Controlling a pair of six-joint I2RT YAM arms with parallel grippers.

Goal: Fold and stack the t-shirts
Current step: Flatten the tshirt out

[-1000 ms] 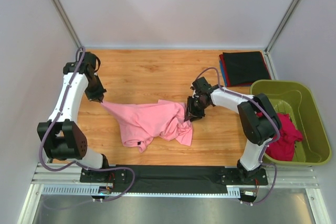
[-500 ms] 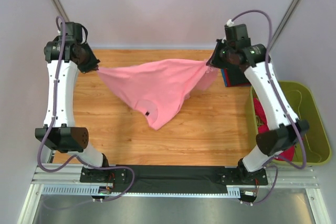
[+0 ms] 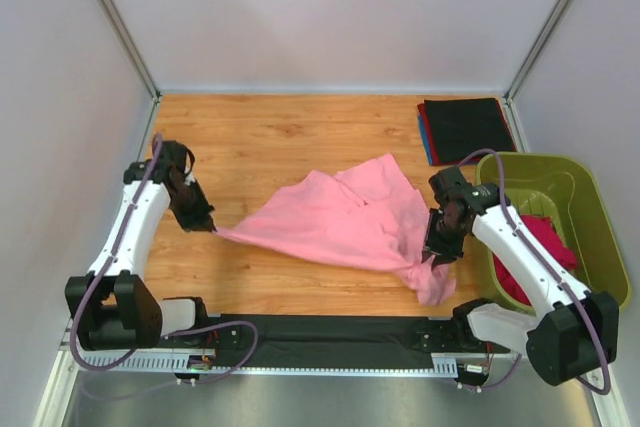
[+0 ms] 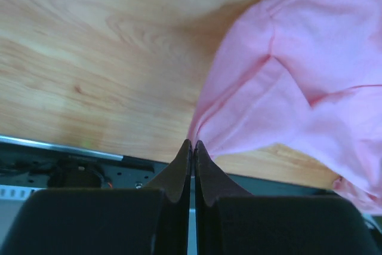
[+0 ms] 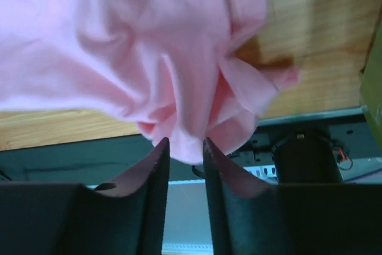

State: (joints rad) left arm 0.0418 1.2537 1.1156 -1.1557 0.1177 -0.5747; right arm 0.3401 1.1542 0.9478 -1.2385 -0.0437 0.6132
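Jaws of left gripper [image 4: 192, 143] pinch edge of pink t-shirt [image 3: 340, 222]; jaws of right gripper are slightly parted.

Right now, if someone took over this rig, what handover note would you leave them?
Left gripper: shut on a corner of the pink t-shirt.
Right gripper: jaws slightly parted, pink cloth bunched between them; grip unclear.
The shirt lies rumpled, unfolded, on the table.
Done: folded stack at the table's far right corner.
To do: fold the pink one, then the magenta-red shirt in the green tub; stack both.
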